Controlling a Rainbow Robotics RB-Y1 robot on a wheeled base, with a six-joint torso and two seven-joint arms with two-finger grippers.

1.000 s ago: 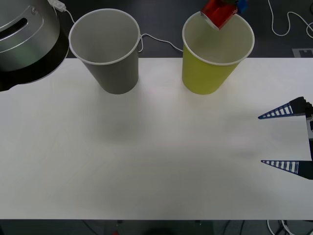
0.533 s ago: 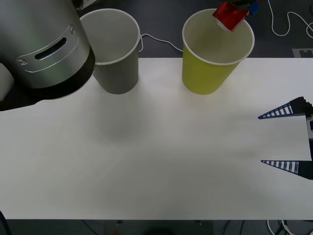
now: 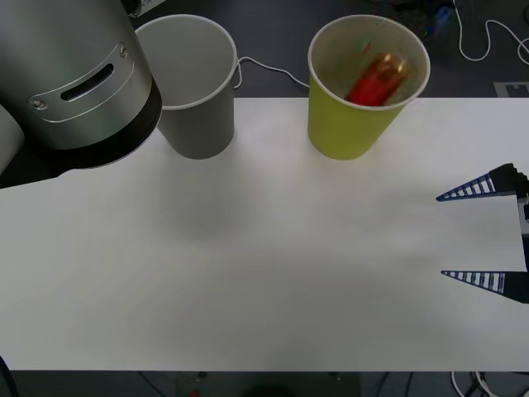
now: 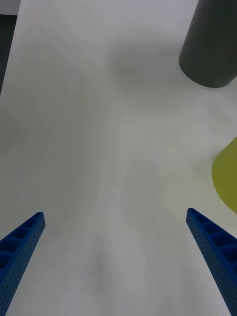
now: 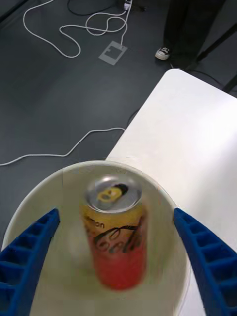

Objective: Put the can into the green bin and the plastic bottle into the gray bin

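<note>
The red-orange can (image 3: pixel 376 80) lies tilted and blurred inside the green bin (image 3: pixel 351 132), free of any finger. In the left wrist view the can (image 5: pixel 116 232) shows gold top up within the bin's pale rim (image 5: pixel 163 192). My left gripper (image 5: pixel 116 212) hangs open over the bin mouth, one blue finger on each side of the can and apart from it. The gray bin (image 3: pixel 198 124) stands to the left of the green one. My right gripper (image 3: pixel 488 236) rests open over the table's right edge. The plastic bottle is out of view.
The left arm's silver casing (image 3: pixel 70 83) covers the table's far left and part of the gray bin's rim. From the right wrist, the gray bin (image 4: pixel 210 44) and green bin (image 4: pixel 227 177) stand beyond bare white table (image 4: pixel 98 148). Cables lie on the floor behind.
The can, held over the green bin's rim by my left gripper, has been let go and has dropped into the bin. The right arm has not moved.
</note>
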